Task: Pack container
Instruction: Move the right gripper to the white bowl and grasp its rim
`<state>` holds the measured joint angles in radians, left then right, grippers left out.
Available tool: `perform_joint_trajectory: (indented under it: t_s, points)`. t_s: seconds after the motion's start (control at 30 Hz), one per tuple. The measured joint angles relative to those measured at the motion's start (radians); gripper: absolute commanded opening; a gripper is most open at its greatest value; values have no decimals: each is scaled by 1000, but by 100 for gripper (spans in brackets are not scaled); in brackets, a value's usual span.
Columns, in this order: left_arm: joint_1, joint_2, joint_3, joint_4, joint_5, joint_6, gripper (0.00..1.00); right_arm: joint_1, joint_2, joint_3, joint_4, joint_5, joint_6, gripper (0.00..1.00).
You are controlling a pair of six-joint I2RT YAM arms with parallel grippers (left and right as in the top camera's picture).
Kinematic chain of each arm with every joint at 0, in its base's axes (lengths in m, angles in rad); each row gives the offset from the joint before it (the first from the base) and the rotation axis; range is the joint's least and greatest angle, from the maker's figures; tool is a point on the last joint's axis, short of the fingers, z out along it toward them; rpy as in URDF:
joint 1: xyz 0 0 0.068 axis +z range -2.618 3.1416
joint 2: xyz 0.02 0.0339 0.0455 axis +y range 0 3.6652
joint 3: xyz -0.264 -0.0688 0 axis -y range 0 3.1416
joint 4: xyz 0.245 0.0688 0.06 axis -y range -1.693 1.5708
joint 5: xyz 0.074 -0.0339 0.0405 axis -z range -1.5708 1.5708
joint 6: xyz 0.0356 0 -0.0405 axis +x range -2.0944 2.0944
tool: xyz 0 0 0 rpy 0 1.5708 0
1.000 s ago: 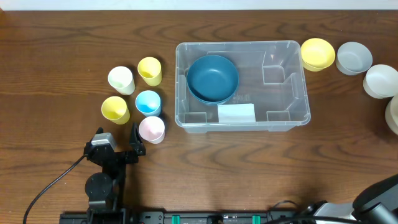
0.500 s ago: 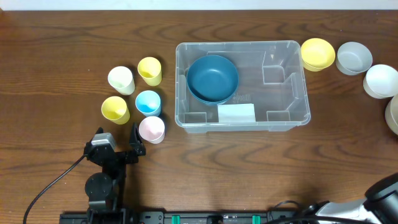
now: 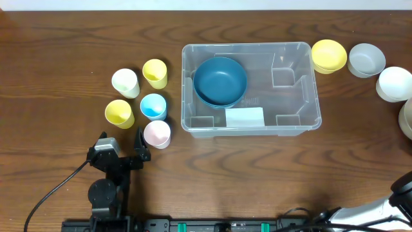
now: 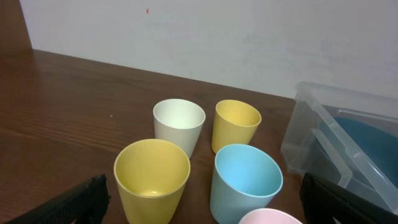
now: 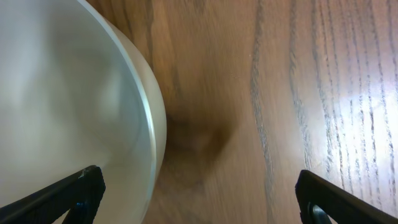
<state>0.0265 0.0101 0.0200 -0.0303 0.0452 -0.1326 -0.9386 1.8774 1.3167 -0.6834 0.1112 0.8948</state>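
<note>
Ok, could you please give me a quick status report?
Left gripper open, empty. Right gripper open, empty. Container holds one dark blue bowl. Nothing blocking.

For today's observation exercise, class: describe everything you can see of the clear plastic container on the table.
The container is a clear plastic rectangular bin with rounded corners, open-topped. Moulded blocks stand in its inner corners; a white label lies on its base by the near wall. It sits upright on the wooden table. A dark blue bowl rests in its left half; the right half holds nothing. A yellow bowl sits just outside its far right corner; contact cannot be told.
</note>
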Motion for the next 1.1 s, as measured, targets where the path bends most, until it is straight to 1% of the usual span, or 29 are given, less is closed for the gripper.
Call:
perform_joint_trajectory:
  t_s: [0.2,0.47,0.6,0.7,0.77,0.83,0.97,1.1]
  points:
    - [0,0,0,0,0,0,98,0,55,0,22,-1,-18,99]
    - [0,0,0,0,0,0,98,0,65,0,22,-3,-33,99]
    - [0,0,0,0,0,0,98,0,71,0,21,-3,-41,91]
    - [0,0,0,0,0,0,98,0,91,0,13,-3,-44,82]
    - [0,0,0,0,0,0,98,0,106,0,6,-3,-45,71]
    - [0,0,0,0,0,0,98,0,116,0,-3,-3,-48,62]
    - [0,0,0,0,0,0,98,0,117,0,-9,-2,-48,37]
    - [0,0,0,0,0,0,98,0,117,0,-34,-2,-49,9]
